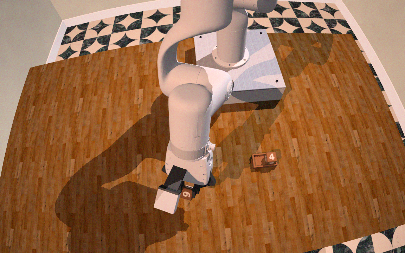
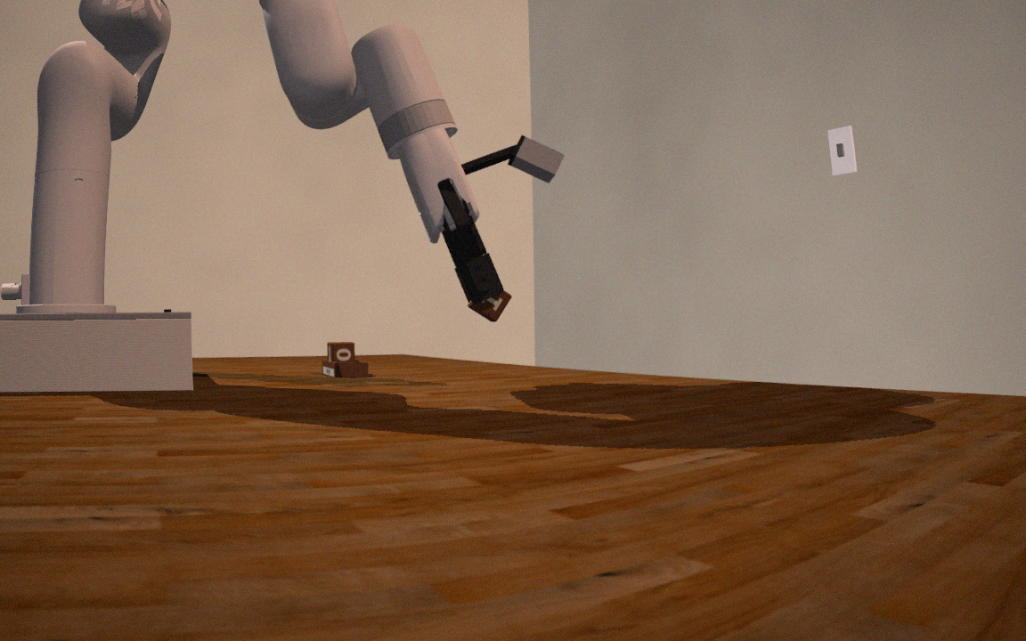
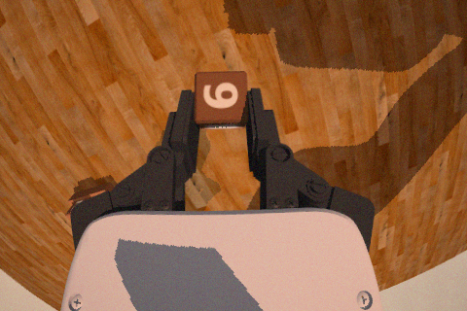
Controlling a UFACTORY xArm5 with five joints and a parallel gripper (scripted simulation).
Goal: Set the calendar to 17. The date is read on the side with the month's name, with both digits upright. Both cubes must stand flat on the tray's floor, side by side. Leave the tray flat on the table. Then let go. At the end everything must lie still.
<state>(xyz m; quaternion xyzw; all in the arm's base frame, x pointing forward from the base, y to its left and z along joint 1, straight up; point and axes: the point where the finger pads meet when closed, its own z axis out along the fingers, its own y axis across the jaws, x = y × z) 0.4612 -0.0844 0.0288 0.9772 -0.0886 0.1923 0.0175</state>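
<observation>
My pincer (image 3: 221,113) grips one date cube (image 3: 221,97) aloft, well away from the tray (image 1: 258,160).

I am clamped on the cube's two side faces; its 6-or-9 face looks up at my wrist camera, and the exterior view shows a 1 on another face. The cube hangs clear of the surface (image 1: 71,125), tilted with my wrist. The tray lies flat, well off to one side, with the other cube (image 1: 271,156) standing in one half, a 4 on top; the half beside it looks free. To do this well I judge I should turn the held cube so the needed digit comes upright on the tray's month side, level my wrist above the free half, lower until it sits flat, and only then open.
</observation>
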